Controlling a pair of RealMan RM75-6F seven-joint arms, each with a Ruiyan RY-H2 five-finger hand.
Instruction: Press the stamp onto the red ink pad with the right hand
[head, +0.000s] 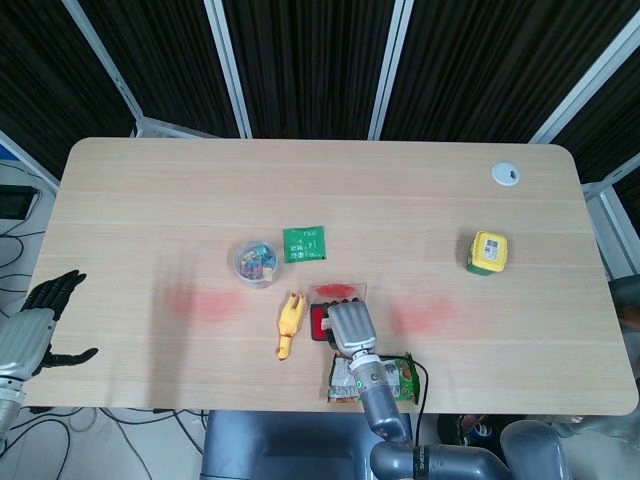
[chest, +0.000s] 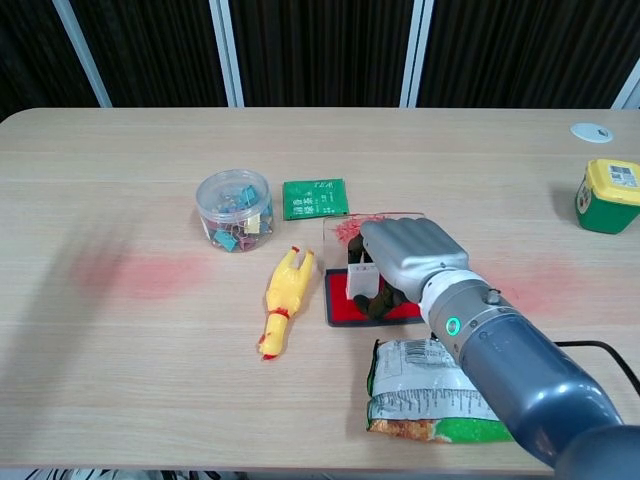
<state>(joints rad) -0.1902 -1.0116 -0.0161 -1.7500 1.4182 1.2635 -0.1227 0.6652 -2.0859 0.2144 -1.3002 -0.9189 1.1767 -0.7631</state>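
Small pale blocky stamp (chest: 361, 281) sitting over the flat red ink pad (chest: 342, 300) in its dark tray, near the table's (chest: 120, 380) front edge, pinched in the curled fingers of the grey metallic right hand (chest: 405, 255). Left hand (head: 38, 320) over the table's left edge, dark fingers spread, holding nothing. Further out: rubbery yellow chicken toy (chest: 281, 299) just beside the pad, crinkly snack bag (chest: 440, 392) in front, round clear tub (chest: 233, 209) full of colourful clips, flat green packet (chest: 315, 198), yellow-lidded green box (chest: 609, 194) well apart.

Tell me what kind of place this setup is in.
Probably a robot lab or test cell: a bare wooden table framed by metal struts and black curtains, cables on the floor beside it, and unrelated props like a rubber chicken and a tub of clips.
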